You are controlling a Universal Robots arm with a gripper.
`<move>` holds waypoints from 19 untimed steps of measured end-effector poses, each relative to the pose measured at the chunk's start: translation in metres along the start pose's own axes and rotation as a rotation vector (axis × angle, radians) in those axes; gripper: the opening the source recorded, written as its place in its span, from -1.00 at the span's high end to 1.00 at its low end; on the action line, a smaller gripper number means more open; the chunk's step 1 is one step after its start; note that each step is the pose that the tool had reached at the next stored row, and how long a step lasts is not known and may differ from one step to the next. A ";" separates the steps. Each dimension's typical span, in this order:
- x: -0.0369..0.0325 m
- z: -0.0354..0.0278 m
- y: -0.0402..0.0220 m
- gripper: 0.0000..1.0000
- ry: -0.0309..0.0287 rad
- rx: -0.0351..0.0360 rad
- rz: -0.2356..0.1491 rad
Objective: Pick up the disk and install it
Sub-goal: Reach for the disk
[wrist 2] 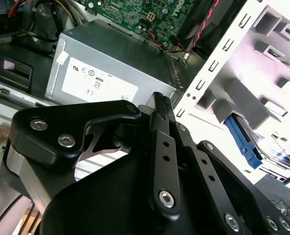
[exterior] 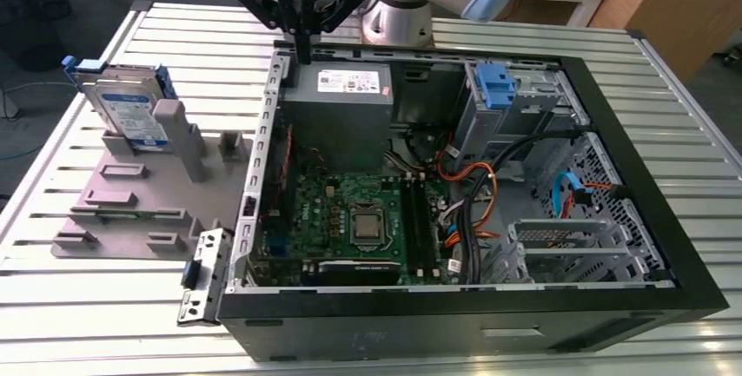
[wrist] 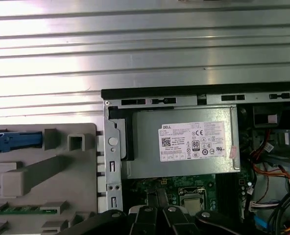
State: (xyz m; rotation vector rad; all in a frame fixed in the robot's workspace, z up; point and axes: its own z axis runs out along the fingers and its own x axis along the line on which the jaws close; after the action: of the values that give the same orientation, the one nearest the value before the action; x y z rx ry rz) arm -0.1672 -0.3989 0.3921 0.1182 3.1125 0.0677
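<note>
arm (exterior: 400, 11): silver-grey tube sections, pale blue joint cap (exterior view)
hand (exterior: 304, 46): matt black, linked bars narrowing to a slim tip
links (wrist 2: 61, 132): thick black bars, rounded ends, plain faces
screws (wrist 2: 66, 141): silver socket-heads at the link pivots (several in the second wrist view)
finger pad (wrist 2: 162, 105): black, fine cross-ribbing
underplate (wrist 2: 17, 166): bare grey metal behind the black link

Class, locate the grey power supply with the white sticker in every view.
Exterior view: power supply in the case's far corner, toward the exterior view's left.
Second wrist view: against the case's metal wall.
First wrist view: just inside the case rim.
Shared landmark: the green motherboard bordering it.
</note>
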 end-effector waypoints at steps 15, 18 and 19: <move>0.0116 -0.0002 -0.0009 0.79 0.0000 0.0000 0.001; 0.0136 -0.0001 -0.0010 0.79 0.0000 0.0001 0.001; 0.0144 0.0000 -0.0011 0.79 0.0000 0.0001 0.001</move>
State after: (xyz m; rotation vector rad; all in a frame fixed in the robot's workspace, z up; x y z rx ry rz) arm -0.1816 -0.3989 0.3917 0.1196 3.1125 0.0675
